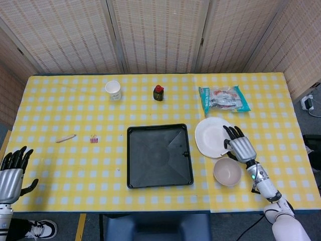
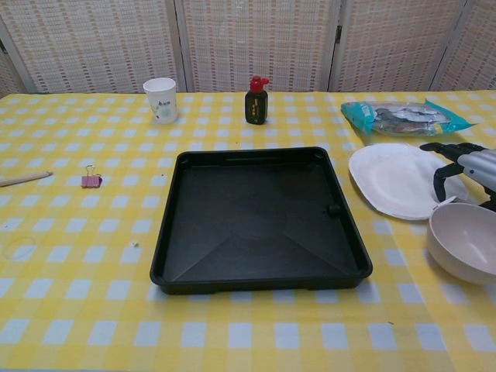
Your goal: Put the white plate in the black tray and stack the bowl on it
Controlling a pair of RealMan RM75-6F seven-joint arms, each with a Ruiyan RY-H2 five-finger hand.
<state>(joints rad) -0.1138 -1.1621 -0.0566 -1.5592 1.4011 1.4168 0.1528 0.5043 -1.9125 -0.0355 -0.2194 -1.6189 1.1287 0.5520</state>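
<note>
R hand [image 1: 239, 146] fingers spread over round white plate [image 1: 211, 137] edge, grip unclear, beige bowl [image 1: 227, 171] beside, black plastic tray [image 1: 159, 156] empty, L hand [image 1: 11, 170] open, idle.

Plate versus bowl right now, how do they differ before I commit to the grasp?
The white plate is flat and shallow; the bowl is deep with raised walls. The plate lies farther back with the right hand over its right edge; the bowl sits nearer the front, untouched. The plate is white, the bowl pinkish-beige. Both rest on the tablecloth, right of the black tray.
</note>
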